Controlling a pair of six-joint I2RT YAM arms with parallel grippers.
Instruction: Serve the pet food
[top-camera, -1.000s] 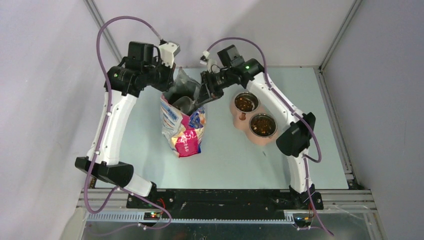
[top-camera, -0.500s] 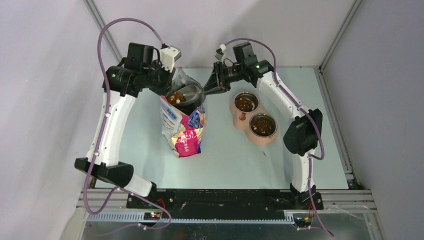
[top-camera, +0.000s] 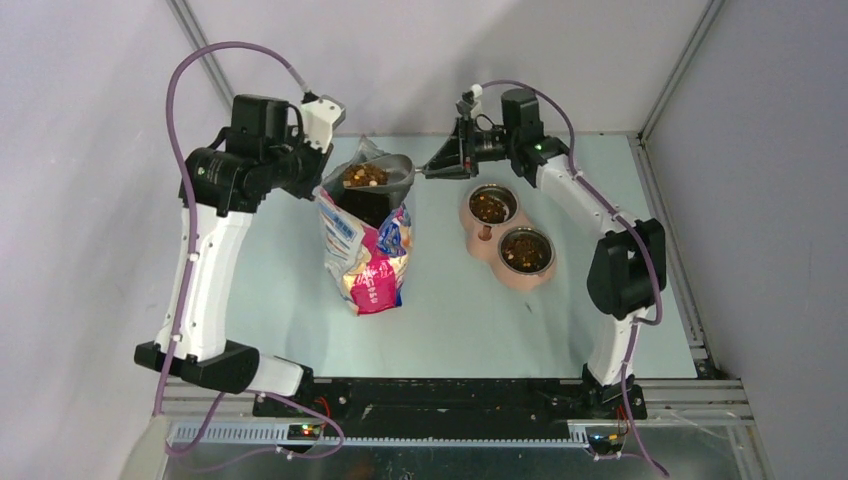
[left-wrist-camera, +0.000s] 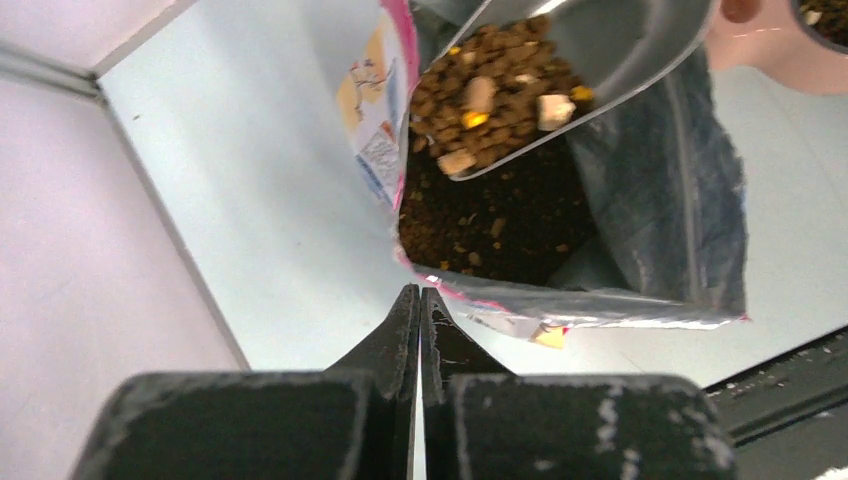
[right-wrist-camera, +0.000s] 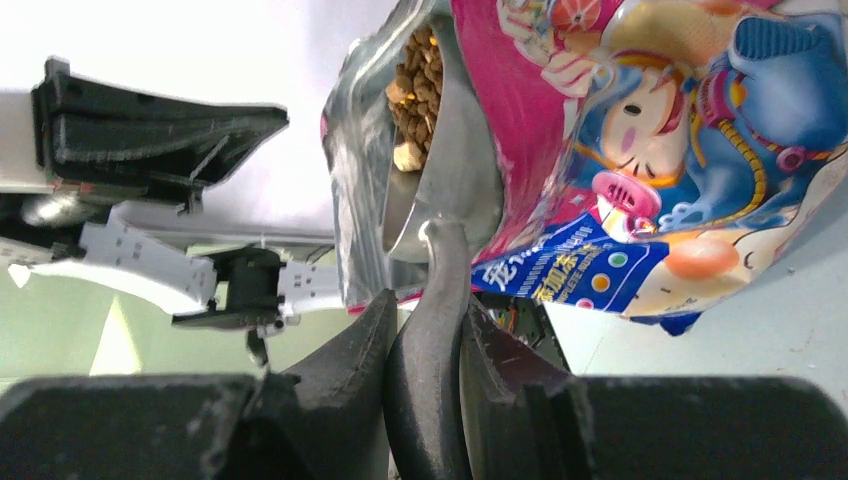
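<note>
Right fingers (right-wrist-camera: 372, 335): pinching the handle of the grey metal scoop (right-wrist-camera: 450, 190), one finger on each side of it
Left fingers (left-wrist-camera: 417, 320): pressed together, tips clamped on the near rim of the bag (left-wrist-camera: 660, 200)
Scoop: held above the open mouth of the bag, handle pointing toward the right arm
Pet food (left-wrist-camera: 490, 90): brown kibble with a few pale and yellow pieces, heaped in the scoop; more lies inside the bag and in both feeder bowls
Bag: upright on the desk (top-camera: 450, 310), top open, glossy pink and blue print
Feeder (top-camera: 484, 233): pink double stand with two metal bowls, right of the bag and apart from it
</note>
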